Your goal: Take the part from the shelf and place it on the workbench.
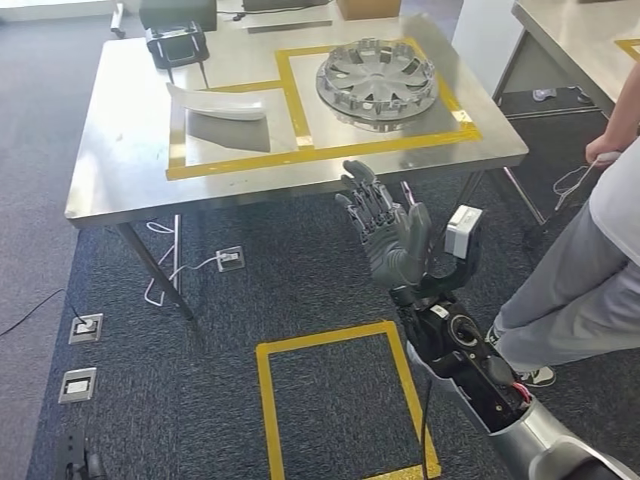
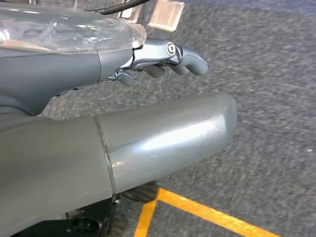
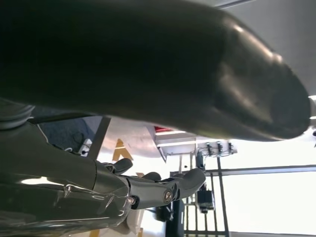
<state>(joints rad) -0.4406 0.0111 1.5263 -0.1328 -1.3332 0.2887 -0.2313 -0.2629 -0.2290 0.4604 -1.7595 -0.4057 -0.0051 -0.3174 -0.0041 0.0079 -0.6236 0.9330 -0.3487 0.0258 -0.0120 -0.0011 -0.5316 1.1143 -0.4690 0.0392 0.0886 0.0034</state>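
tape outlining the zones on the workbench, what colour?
Yellow tape, bordering both zones on the steel workbench. Clearest in the head view.

On the workbench (image 1: 113, 170), the trim panel (image 1: 219, 103) lies left of the wheel cover (image 1: 376, 82).

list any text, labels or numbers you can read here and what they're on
None can be read.
White box on the right wrist: no print that can be made out.
Wheel cover on the table: centre too small to tell any logo.
Red patch in the right wrist view: blurred.
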